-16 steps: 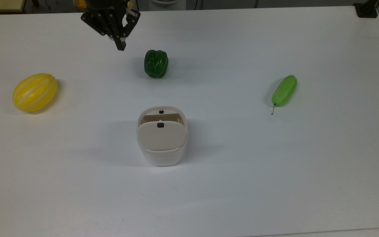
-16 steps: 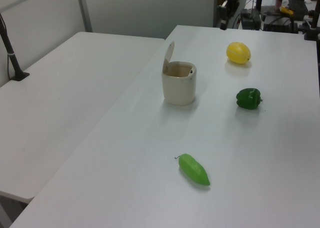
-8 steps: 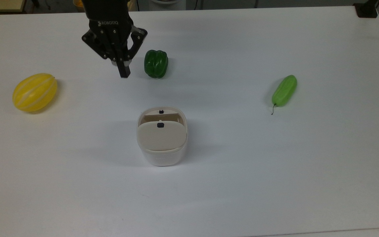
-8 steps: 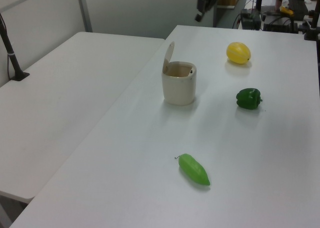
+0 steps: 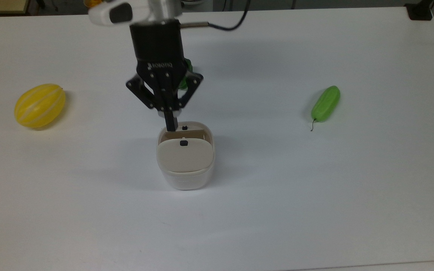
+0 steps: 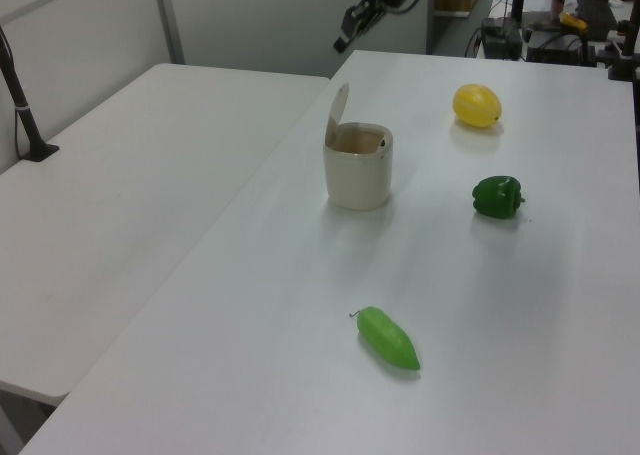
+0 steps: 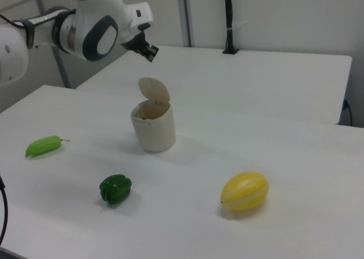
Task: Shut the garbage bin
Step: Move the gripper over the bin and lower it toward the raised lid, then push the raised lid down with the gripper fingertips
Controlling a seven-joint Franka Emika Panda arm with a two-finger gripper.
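Top view, item 1: small white plastic rounded-square garbage bin [image 5: 185, 177] near the middle of the white desk [image 5: 315, 188], standing upright. Its beige hinged lid [image 5: 185, 156] is raised, leaving the mouth open; a small dark button [image 5: 183, 143] sits on the lid.

Item 2: black two-finger gripper [image 5: 172, 125] on the white arm, fingers pressed together into 1 narrow tip, holding nothing. In the top view the tip overlaps the bin's far rim, opposite the hinge. In the left view the gripper [image 6: 347, 35] hangs well above the bin [image 6: 357, 180], its tip almost directly above the upright lid [image 6: 337, 115]. In the right view the gripper [image 7: 149, 52] is likewise above the lid [image 7: 153, 90], not touching it.

Item 3: dark green bell pepper [image 6: 497, 196], apart from the bin.

Item 4: yellow striped oval melon [image 5: 40, 105], well apart, at the top view's left.

Item 5: light green elongated gourd [image 5: 326, 103], well apart, at the top view's right.
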